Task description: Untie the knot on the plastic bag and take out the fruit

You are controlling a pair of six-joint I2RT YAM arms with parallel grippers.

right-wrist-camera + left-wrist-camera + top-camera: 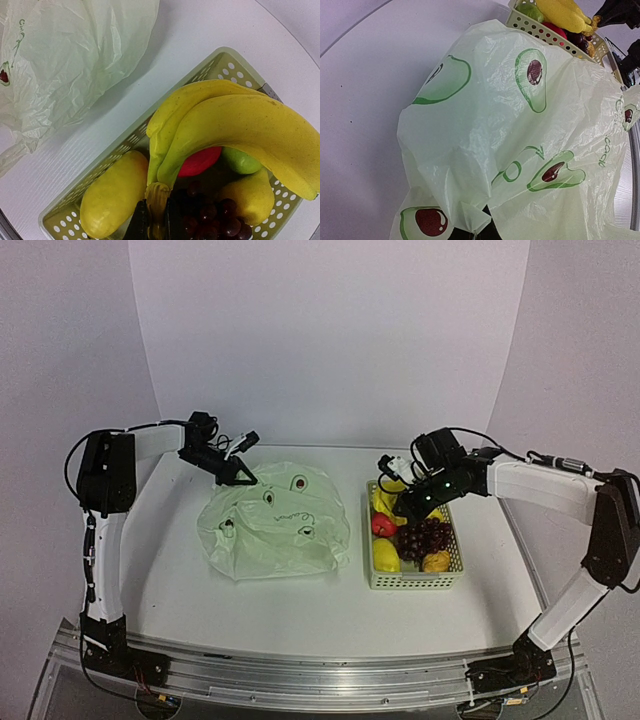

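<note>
Pale lattice basket (415, 583) on the white tabletop (180, 570), taken as the reference for all positions.

The plastic bag (275, 525), thin pale green film printed with avocado motifs, lay slack and flattened just to the left of the basket. Its nearest edge came close to the basket's left wall. In the top view the two could be seen to be apart.

The left gripper (477, 231) stood well to the left of the basket, at the bag's far edge on the side turned away from the basket. Its fingers were drawn together on a small fold of the film, and the rest of the bag spread from that fold towards the basket.

The fruit lay inside the basket. The bananas (235, 125) were at its far end, arching over the other pieces. Below them were the red apple (382, 525) against the left wall, the dark grapes (427, 536) at the centre and the green pear (241, 160) partly hidden under the bananas. A yellow fruit (385, 558) sat in the near-left corner and an orange-brown one (436, 561) in the near-right corner.

The right gripper (156, 222) hung over the far end of the basket, its fingers closed on the stem of the bananas. Whether the bunch rested on the other fruit or hung just above it could not be told.
</note>
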